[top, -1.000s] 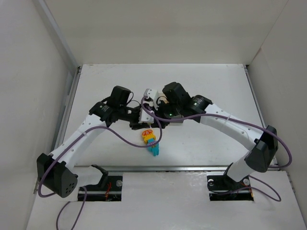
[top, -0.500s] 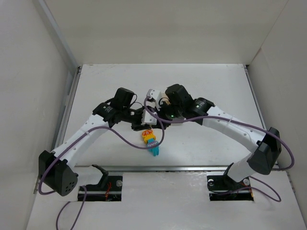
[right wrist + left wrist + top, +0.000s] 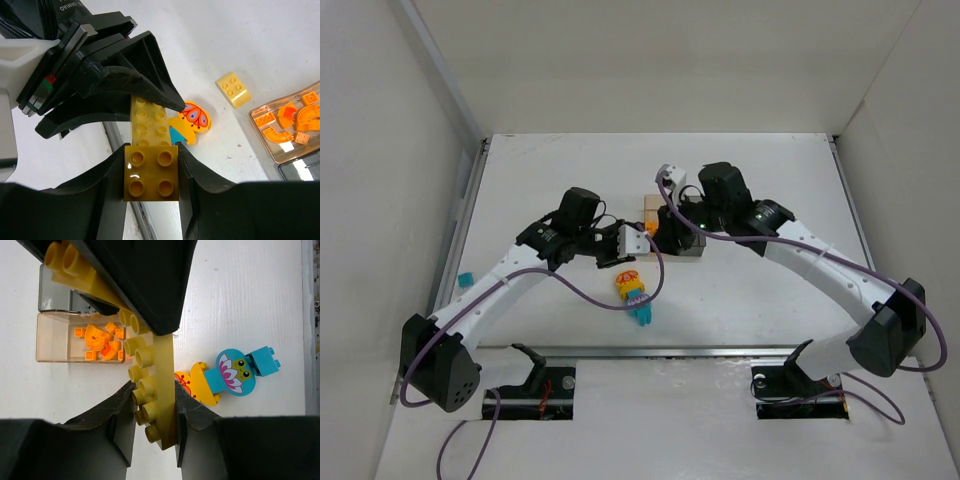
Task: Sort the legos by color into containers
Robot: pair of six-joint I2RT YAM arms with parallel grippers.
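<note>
My left gripper is shut on a long yellow lego plate, held above the table. My right gripper is shut on a square yellow lego brick that meets the plate's other end. In the top view the two grippers face each other, close together. The joined containers lie just behind them: an amber box holding several orange pieces, and a smoky grey box. A yellow and teal lego cluster with butterfly and frog prints lies on the table below.
A small loose yellow brick lies near the amber box. A teal piece lies at the table's left edge. Side walls stand left and right. A metal rail runs along the near edge.
The right arm has drawn back and to the right, uncovering the boxes. The left gripper has barely moved. The lego cluster on the table has not moved.
</note>
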